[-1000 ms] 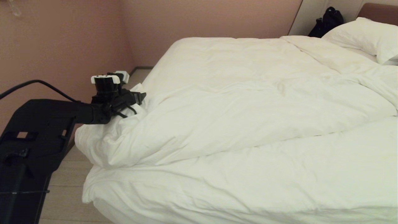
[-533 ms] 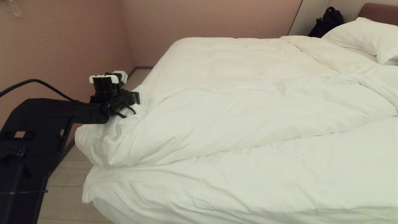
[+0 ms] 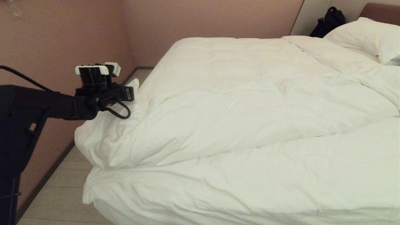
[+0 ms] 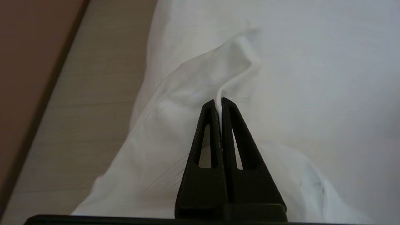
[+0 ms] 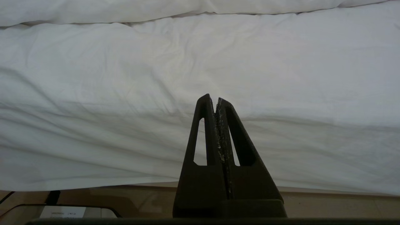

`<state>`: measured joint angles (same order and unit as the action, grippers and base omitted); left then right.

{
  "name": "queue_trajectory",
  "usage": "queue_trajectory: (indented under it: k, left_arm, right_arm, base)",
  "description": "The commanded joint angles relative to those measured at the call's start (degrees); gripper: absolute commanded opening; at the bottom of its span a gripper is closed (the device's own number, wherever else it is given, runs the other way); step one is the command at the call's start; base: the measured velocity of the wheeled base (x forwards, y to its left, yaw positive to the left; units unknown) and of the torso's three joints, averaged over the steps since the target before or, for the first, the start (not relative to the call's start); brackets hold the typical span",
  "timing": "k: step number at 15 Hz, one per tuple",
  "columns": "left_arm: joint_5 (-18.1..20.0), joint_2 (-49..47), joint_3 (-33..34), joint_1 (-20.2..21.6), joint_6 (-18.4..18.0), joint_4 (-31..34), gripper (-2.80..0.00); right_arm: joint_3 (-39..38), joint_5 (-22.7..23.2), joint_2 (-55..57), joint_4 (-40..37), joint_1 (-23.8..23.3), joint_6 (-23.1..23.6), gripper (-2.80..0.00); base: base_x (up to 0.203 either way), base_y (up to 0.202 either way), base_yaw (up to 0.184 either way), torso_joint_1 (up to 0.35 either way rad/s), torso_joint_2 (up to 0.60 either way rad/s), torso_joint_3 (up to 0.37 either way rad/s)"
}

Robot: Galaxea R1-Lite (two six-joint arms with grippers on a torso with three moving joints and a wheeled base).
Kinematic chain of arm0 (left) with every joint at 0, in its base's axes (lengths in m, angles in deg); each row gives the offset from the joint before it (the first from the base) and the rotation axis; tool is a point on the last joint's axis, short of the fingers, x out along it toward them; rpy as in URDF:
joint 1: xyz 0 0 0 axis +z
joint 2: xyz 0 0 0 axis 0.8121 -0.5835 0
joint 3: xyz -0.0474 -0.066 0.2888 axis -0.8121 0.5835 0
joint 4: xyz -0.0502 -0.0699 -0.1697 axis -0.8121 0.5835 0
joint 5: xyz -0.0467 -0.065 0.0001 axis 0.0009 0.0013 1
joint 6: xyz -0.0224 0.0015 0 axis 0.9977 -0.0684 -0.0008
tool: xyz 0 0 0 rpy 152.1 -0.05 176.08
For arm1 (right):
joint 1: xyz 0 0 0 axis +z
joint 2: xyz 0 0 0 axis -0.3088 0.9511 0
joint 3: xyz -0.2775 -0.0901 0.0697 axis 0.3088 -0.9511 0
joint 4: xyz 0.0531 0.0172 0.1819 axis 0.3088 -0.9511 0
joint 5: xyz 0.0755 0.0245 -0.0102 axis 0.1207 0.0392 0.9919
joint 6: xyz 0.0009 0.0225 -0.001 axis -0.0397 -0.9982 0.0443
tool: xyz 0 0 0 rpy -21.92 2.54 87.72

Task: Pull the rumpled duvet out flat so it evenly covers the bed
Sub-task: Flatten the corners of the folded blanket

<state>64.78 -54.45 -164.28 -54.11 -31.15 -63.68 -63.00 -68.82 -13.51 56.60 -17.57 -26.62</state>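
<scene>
Your left gripper [image 4: 218, 101] is clamped tight on a pinch of the duvet [image 3: 237, 103], and you can see it plainly in the left wrist view: the two black fingers [image 4: 209, 131] meet with a thin ridge of white fabric squeezed between their tips. That pinch is at the duvet's corner on the left side of the bed [image 3: 187, 200], near the foot end, out over the strip of pale wood floor [image 3: 59, 184] that runs along the pink wall [image 3: 62, 37]. In the head view, your left arm reaches in from the left edge, and a small peak of white cloth stands up just beside the gripper [image 3: 132, 93].

The duvet itself lies rumpled across the mattress. A thick fold runs diagonally from the left corner towards the right side, and the near part of the bed in front of that fold is covered in white as well. Up at the far right, a plump white pillow [image 3: 372, 39] sits against the reddish-brown headboard [image 3: 379, 11], with a black bag [image 3: 328, 20] behind the bed's far corner.

Your right gripper [image 5: 216, 101] is pressed shut on nothing, parked low at the near edge of the bed, with white bedding spread in front of it.
</scene>
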Motion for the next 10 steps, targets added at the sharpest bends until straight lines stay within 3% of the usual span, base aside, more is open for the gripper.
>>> queue_trajectory:
  k: [1,7,10]
  left_arm:
    - [-0.1,7.8,6.9,1.0,-0.9,-0.5,-2.8]
    - [-0.1,29.7,30.6,8.0,-2.2,-0.4,-2.8]
    - [0.0,40.1,38.0,13.3,-2.3,0.1,-2.8]
  right_arm:
    - [0.0,0.0,0.1,0.0,0.0,0.1,-2.8]
    - [0.1,0.0,0.1,0.0,0.0,0.1,-2.8]
    - [0.0,0.0,0.1,0.0,0.0,0.1,-2.8]
  base:
    - [0.0,0.0,0.0,0.0,0.0,0.0]
    - [0.0,0.0,0.0,0.0,0.0,0.0]
    - [0.0,0.0,0.0,0.0,0.0,0.0]
